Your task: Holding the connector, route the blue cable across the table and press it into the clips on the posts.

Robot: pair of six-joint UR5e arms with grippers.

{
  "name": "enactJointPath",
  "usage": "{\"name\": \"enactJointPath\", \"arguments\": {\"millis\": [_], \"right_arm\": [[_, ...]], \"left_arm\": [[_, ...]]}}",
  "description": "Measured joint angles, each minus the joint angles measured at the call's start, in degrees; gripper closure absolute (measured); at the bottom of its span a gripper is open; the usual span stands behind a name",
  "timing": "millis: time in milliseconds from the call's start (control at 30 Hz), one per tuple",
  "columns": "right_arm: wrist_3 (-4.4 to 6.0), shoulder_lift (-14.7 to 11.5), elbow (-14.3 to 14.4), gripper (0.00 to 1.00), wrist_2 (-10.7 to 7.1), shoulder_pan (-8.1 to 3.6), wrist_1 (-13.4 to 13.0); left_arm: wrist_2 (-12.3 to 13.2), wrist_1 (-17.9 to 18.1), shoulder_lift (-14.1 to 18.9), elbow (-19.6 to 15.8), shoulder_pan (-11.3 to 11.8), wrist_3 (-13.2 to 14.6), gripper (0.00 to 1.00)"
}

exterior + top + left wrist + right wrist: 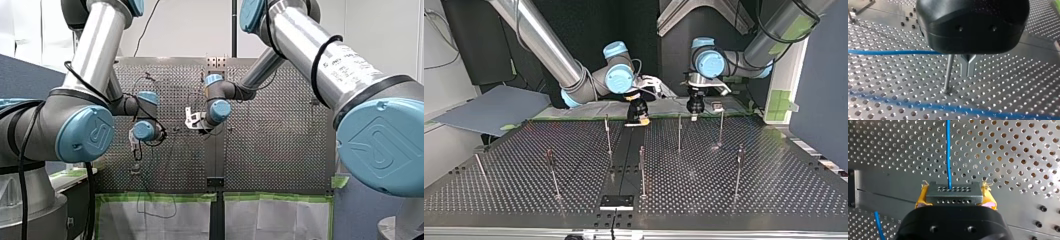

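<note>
In the right wrist view my right gripper (953, 195) has its yellow pads (988, 196) shut on a grey connector block (953, 191) with rows of small holes. The blue cable (948, 150) runs from the connector straight ahead over the perforated table (1010, 150). My left gripper (967, 74) hangs low over the table with its metal fingers together, right beside a thin post (947, 75). A stretch of blue cable (890, 52) passes behind its black body; another stretch (948, 108) lies nearer. In the top view both grippers, right (638, 121) and left (694, 116), are at the far edge.
Several thin posts stand on the table, such as one (608, 132) by my right gripper, one (679, 132) by my left gripper and one (642, 170) nearer the camera. A black plate (616, 201) sits at the top view's near edge. A grey sheet (494, 107) lies at the far left.
</note>
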Motion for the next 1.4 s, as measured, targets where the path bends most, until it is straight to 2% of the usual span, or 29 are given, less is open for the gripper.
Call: {"name": "enactJointPath", "arguments": {"millis": [367, 700, 900, 967, 1033, 1067, 1100, 1133, 1200, 1233, 1267, 1300, 1400], "right_arm": [[0.00, -0.1, -0.3, 1.00, -0.41, -1.50, 0.0], [0.00, -0.1, -2.4, 1.00, -1.35, -2.88, 0.0], [0.06, -0.1, -2.5, 1.00, -1.53, -3.90, 0.1], [0.11, -0.1, -2.5, 1.00, -1.56, -4.16, 0.1], [0.19, -0.1, -2.5, 1.00, -1.70, -4.43, 0.0], [0.21, -0.1, -2.5, 1.00, -1.83, -4.52, 0.0], [0.23, -0.1, -2.5, 1.00, -2.03, -4.63, 0.0], [0.24, -0.1, -2.5, 1.00, -2.15, -4.70, 0.0], [0.25, -0.1, -2.6, 1.00, -2.34, -4.84, 0.0], [0.26, -0.1, -2.6, 1.00, -2.38, -4.89, 0.0], [0.26, -0.1, -2.6, 1.00, -2.43, -4.93, 0.0], [0.26, -0.1, -2.6, 1.00, -2.48, -4.99, 0.1], [0.26, -0.1, -2.6, 1.00, -2.53, -5.05, 0.2]], "left_arm": [[0.6, -0.4, -0.3, 3.3, 0.8, -0.4, 1.00], [1.4, -2.0, -4.1, 7.7, 1.0, -1.0, 1.00], [1.2, -3.9, -4.8, 10.4, 1.6, -0.6, 1.00], [1.2, -4.2, -4.8, 10.8, 1.6, -0.5, 0.97], [1.1, -4.4, -4.8, 11.0, 1.7, -0.5, 0.77], [1.0, -4.4, -4.8, 11.1, 1.7, -0.5, 0.77], [0.8, -4.5, -4.8, 11.1, 1.7, -0.5, 0.72], [0.5, -4.6, -4.8, 11.1, 1.7, -0.6, 0.45], [-0.2, -5.0, -4.8, 11.1, 1.7, -0.6, 0.45], [-0.5, -5.3, -4.8, 11.1, 1.7, -0.6, 0.13], [-0.7, -5.7, -4.8, 11.1, 1.7, -0.5, 0.13], [-0.8, -6.0, -4.8, 11.1, 1.7, -0.4, 0.00], [-0.9, -7.3, -4.7, 11.1, 1.7, -0.1, 0.00]]}}
